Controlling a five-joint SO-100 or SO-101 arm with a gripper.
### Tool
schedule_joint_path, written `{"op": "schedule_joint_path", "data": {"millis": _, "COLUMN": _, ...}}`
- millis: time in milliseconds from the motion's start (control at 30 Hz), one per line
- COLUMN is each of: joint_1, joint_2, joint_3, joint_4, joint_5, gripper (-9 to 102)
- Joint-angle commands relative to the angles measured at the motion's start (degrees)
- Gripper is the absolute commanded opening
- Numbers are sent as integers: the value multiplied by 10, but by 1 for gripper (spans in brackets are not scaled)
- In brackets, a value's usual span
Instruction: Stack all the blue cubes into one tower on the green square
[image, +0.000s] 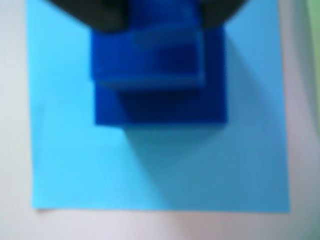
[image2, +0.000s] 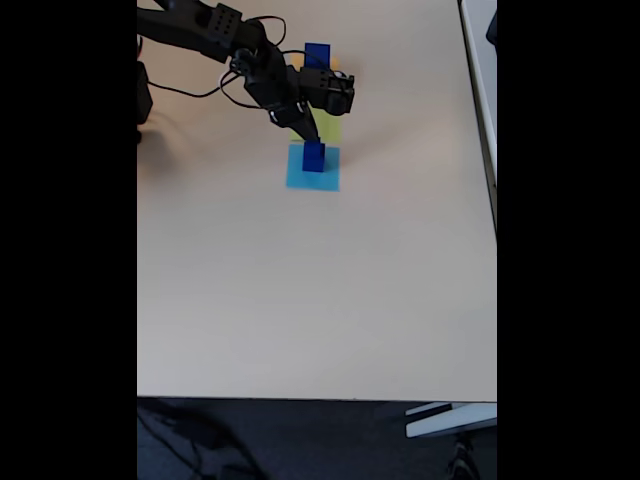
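We saw the beige table (image2: 320, 290) carrying the black arm (image2: 215, 35), which reached in from the far left of the fixed view. Below its gripper (image2: 308, 135) lay the light-blue paper square (image: 160, 170), bearing a stack of three navy cubes: the largest cube (image: 160, 107) beneath, the smallest cube (image: 147, 62) on top. The jaws stood nearly shut on the top cube. A fourth blue cube (image2: 318, 55) stood farther away on the orange-yellow square (image2: 296, 62). The green square (image2: 330, 127) lay between, partly hidden by the arm.
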Motion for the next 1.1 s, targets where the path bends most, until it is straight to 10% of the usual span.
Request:
{"op": "schedule_joint_path", "data": {"millis": 0, "joint_1": 8, "joint_2": 45, "joint_3": 0, "joint_4": -18, "joint_5": 4, "gripper": 3}}
{"op": "schedule_joint_path", "data": {"millis": 1067, "joint_1": 9, "joint_2": 47, "joint_3": 8, "joint_4": -27, "joint_5": -3, "gripper": 8}}
